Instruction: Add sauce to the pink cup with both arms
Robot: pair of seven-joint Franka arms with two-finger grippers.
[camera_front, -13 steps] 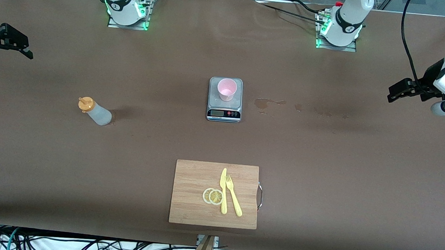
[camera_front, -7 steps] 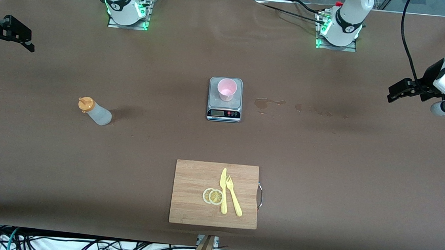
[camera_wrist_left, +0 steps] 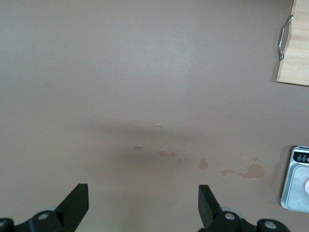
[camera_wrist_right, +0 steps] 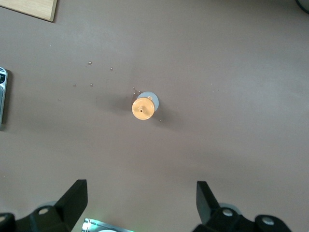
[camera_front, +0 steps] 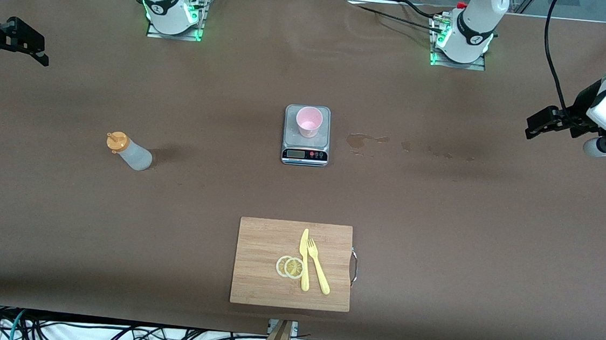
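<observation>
The sauce bottle (camera_front: 128, 152) stands on the brown table toward the right arm's end, whitish with an orange cap; in the right wrist view the sauce bottle (camera_wrist_right: 144, 106) shows from above. The pink cup (camera_front: 308, 120) sits on a grey scale (camera_front: 305, 151) mid-table. My right gripper (camera_front: 19, 66) hangs open and empty over the table's edge at its own end, well apart from the bottle; its fingers (camera_wrist_right: 75, 195) stand wide. My left gripper (camera_front: 529, 128) hovers open and empty over its end of the table, its fingers (camera_wrist_left: 77, 198) spread over bare cloth.
A wooden cutting board (camera_front: 261, 253) with a yellow knife (camera_front: 304, 259), a fork (camera_front: 317, 273) and lemon slices (camera_front: 290, 267) lies nearer the front camera than the scale. Wet stains (camera_front: 362, 140) mark the cloth beside the scale, toward the left arm's end.
The right gripper has drifted toward the bases' side of the table. The left gripper has shifted only slightly. Bottle and cup have not moved.
</observation>
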